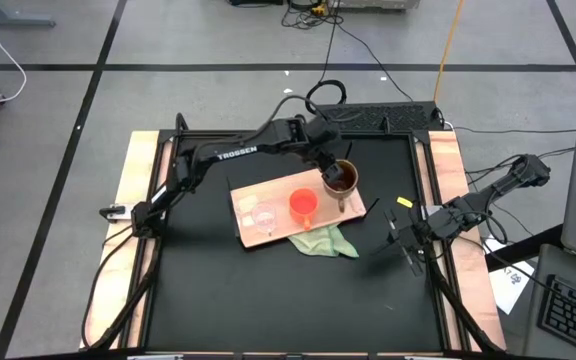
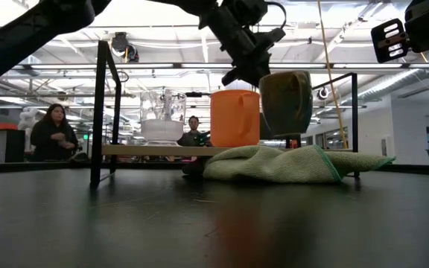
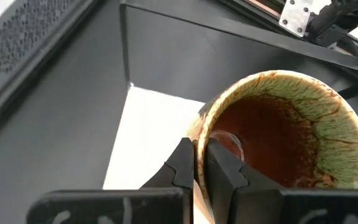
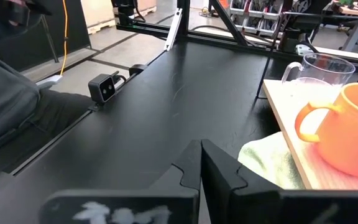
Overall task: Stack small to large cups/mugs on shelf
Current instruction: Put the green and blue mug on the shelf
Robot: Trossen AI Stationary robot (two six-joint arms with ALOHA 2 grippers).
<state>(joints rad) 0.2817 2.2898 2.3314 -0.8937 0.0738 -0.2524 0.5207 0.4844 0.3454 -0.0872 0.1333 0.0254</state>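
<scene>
The olive-brown mug (image 1: 341, 179) (image 2: 285, 103), with its dark reddish inside (image 3: 284, 130), is at the far right corner of the light-wood shelf board (image 1: 268, 195), with my left gripper (image 3: 194, 165) shut on it. The orange mug (image 1: 303, 204) (image 2: 234, 117) stands upright on its base in the middle of the board. The clear glass cup (image 1: 260, 215) (image 2: 162, 115) stands near the board's left end. My right gripper (image 1: 405, 240) (image 4: 201, 165) is shut and hovers off to the right, touching nothing. My left gripper pinches the olive-brown mug's wall at the rim (image 3: 197, 124), one finger (image 3: 225, 171) inside the mug and one (image 3: 180, 168) outside. The fingers come from above, slanting down from the far left. In the low view the mug hangs slightly tilted just above the board.
A pale green cloth (image 1: 325, 241) (image 2: 289, 164) lies crumpled against the board's near right edge. A black frame (image 2: 99, 112) rings the table. A small yellow object (image 1: 404, 202) lies to the right. Beyond the table, people (image 2: 54, 134) are in the room. Bare dark tabletop (image 1: 268, 300) lies near.
</scene>
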